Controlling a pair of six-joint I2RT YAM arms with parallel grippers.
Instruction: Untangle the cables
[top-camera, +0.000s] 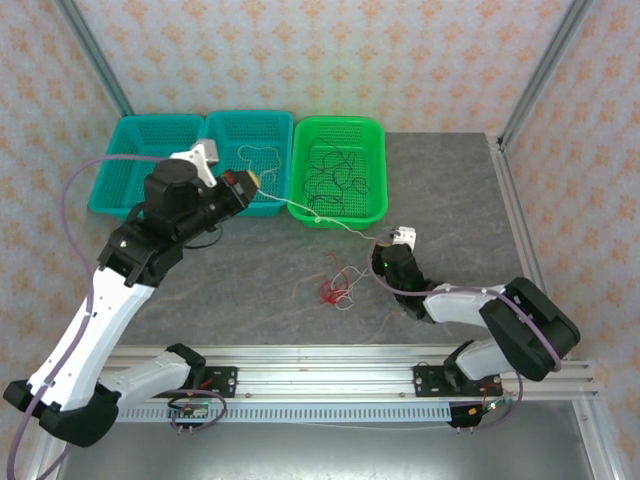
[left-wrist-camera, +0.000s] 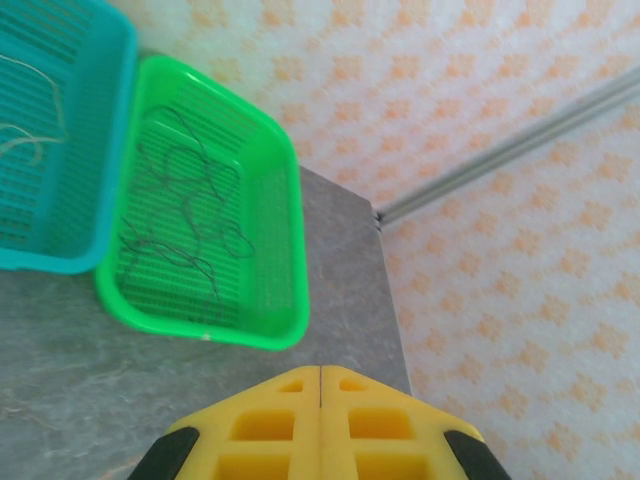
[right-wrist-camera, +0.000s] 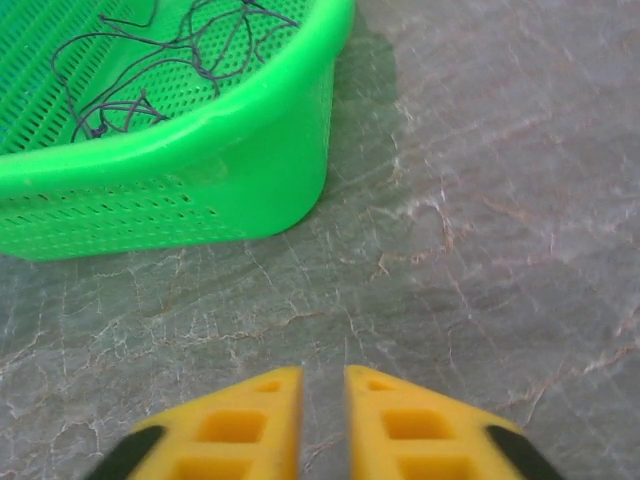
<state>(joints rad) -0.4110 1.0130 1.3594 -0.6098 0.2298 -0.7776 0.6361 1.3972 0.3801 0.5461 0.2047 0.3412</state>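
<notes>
Left hand (top-camera: 254, 181) closed; right hand (right-wrist-camera: 322, 395) narrow, grip unclear. White cable (top-camera: 330, 217) seems mid-pull between them; next needs a steady pull apart.

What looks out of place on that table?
A tangle of red cables lies loose on the table, near the green basket rather than inside it. A thin white cable stretches in a straight line past that basket's near corner.
</notes>
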